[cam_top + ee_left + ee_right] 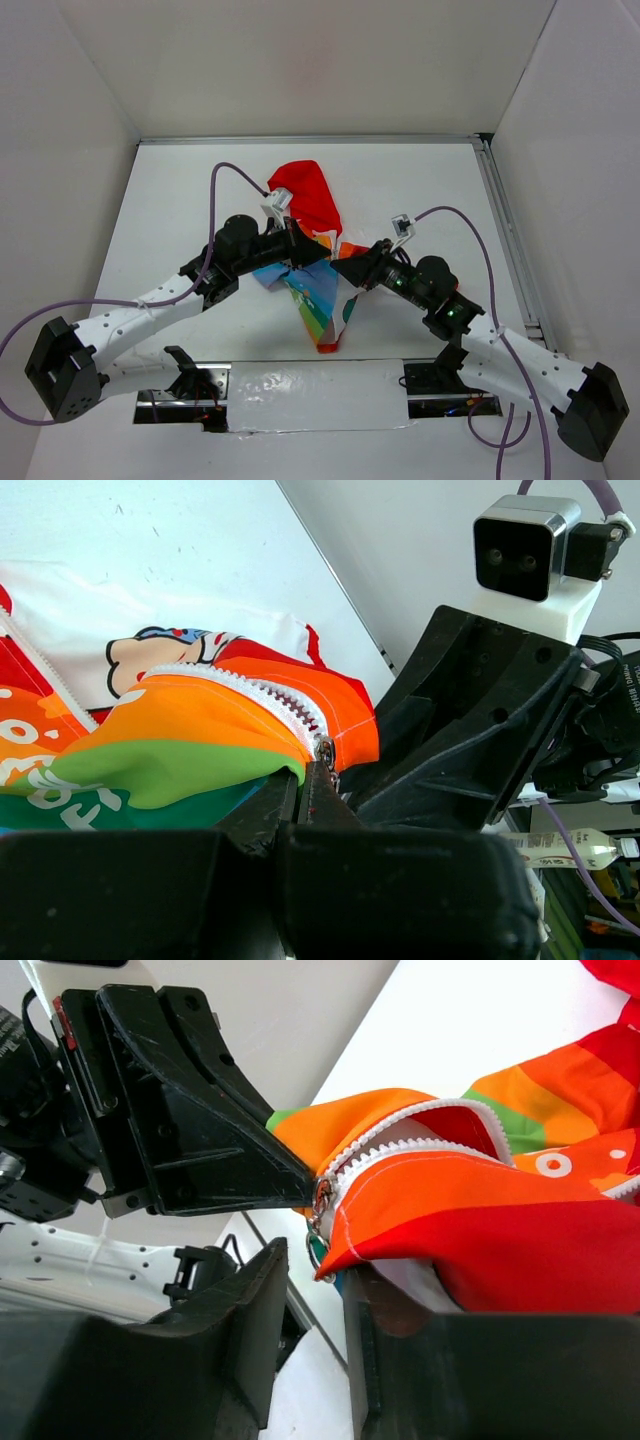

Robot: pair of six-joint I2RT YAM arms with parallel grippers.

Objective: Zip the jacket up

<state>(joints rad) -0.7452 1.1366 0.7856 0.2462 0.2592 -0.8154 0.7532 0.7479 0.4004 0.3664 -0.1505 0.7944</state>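
The jacket (318,290) lies mid-table, its red hood (308,195) toward the far side and its rainbow-striped body bunched and lifted between the two arms. My left gripper (305,775) is shut on the jacket's edge right beside the zipper's metal slider (325,752). My right gripper (315,1265) faces it from the other side, open with a narrow gap between its fingers. The slider's ring pull (318,1245) hangs in that gap, and the orange-red fabric (480,1210) drapes over the right-hand finger. White zipper teeth (400,1135) run back from the slider, parted.
White walls enclose the table on three sides. A metal rail (510,240) runs along the right edge. A taped strip (310,385) lies at the near edge between the arm bases. The right arm's wrist camera (525,545) sits close above the right gripper.
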